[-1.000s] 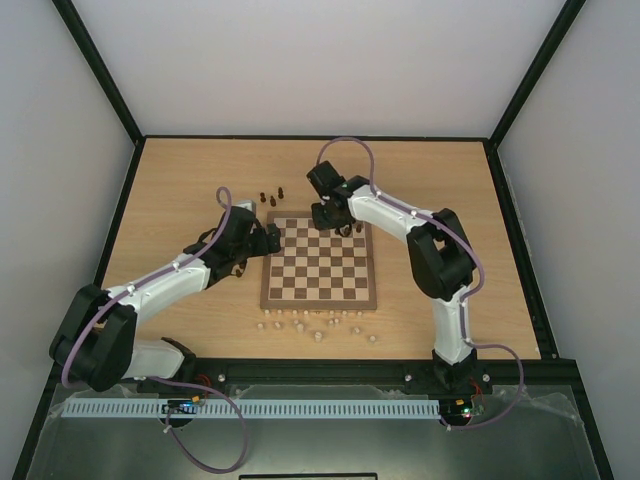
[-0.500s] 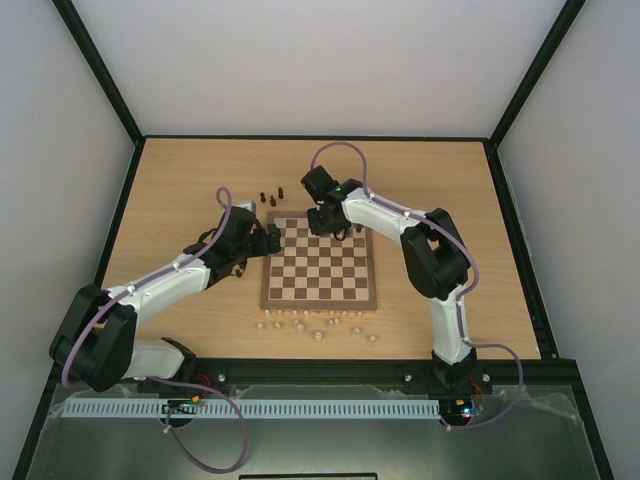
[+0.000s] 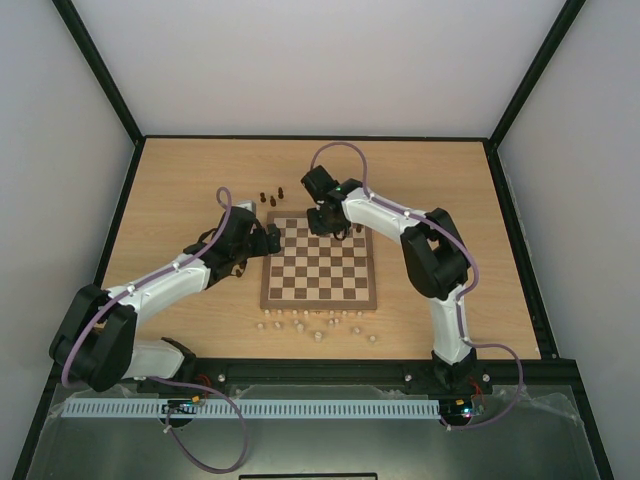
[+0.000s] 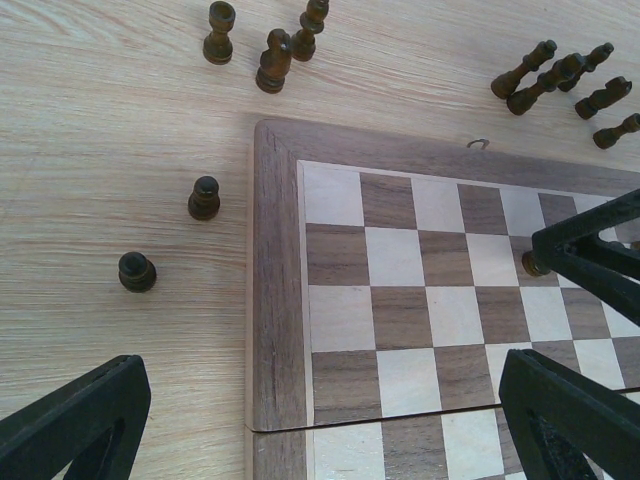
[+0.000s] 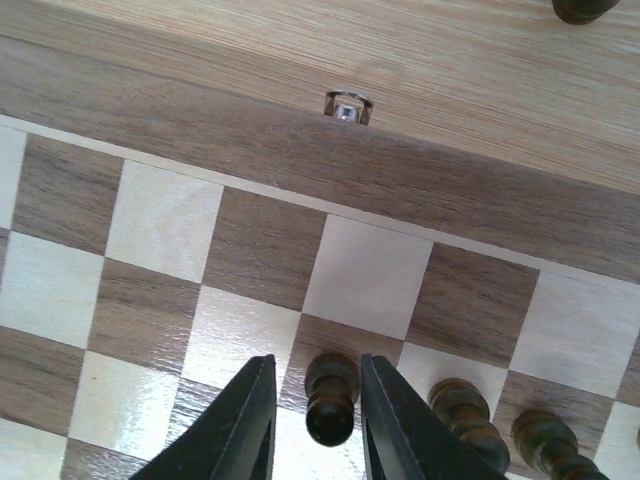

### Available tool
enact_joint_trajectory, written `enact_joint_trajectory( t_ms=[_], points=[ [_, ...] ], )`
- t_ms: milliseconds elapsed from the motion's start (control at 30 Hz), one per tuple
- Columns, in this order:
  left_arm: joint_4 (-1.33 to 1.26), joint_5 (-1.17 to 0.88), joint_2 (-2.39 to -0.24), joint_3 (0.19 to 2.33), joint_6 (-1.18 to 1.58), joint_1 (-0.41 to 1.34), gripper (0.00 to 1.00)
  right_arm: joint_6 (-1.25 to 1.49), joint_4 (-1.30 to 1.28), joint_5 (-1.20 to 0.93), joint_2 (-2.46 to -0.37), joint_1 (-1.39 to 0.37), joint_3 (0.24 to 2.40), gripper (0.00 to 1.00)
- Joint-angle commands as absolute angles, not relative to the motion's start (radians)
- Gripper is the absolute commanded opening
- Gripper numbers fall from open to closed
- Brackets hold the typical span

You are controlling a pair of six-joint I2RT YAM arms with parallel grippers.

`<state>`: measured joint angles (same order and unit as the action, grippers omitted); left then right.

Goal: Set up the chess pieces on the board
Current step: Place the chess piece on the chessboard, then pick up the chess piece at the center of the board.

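The board (image 3: 268,298) lies mid-table. My right gripper (image 5: 316,372) hangs over its far edge, jaws parted a little around a dark pawn (image 5: 331,398). That pawn stands on a second-row square, with a thin gap on each side. Two more dark pawns (image 5: 463,410) stand in the same row to its right. My left gripper (image 4: 320,405) is wide open and empty above the board's far-left corner (image 4: 275,150). Loose dark chess pieces sit off the board: two pawns (image 4: 204,198) on the left, three figures (image 4: 272,60) beyond the corner, several more (image 4: 560,80) behind the far edge.
Several pale beige pieces (image 3: 320,326) lie scattered on the table in front of the board's near edge. A small metal latch (image 5: 347,105) sticks out of the board's far border. Black frame rails (image 3: 120,210) bound the table.
The right arm has shifted slightly left along the board's far edge. Its jaws have parted a little around the pawn, which now stands on its square. The left arm has not moved.
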<state>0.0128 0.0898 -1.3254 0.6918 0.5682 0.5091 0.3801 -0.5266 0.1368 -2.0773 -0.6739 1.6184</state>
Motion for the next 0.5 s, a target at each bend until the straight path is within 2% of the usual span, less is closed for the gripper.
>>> enact_joint_trajectory(
  t_ms=[0, 200, 467],
  points=[
    [0.010, 0.108, -1.318, 0.682, 0.566, 0.499, 0.99, 0.369, -0.507, 0.086, -1.996, -0.678, 1.595, 0.26],
    [0.036, 0.138, -1.340, 0.706, 0.565, 0.478, 0.99, 0.389, -0.439, 0.035, -1.804, -0.678, 1.491, 0.35],
    [0.081, 0.209, -1.417, 0.759, 0.572, 0.457, 0.99, 0.423, -0.340, -0.010, -1.567, -0.678, 1.195, 0.38]
  ],
)
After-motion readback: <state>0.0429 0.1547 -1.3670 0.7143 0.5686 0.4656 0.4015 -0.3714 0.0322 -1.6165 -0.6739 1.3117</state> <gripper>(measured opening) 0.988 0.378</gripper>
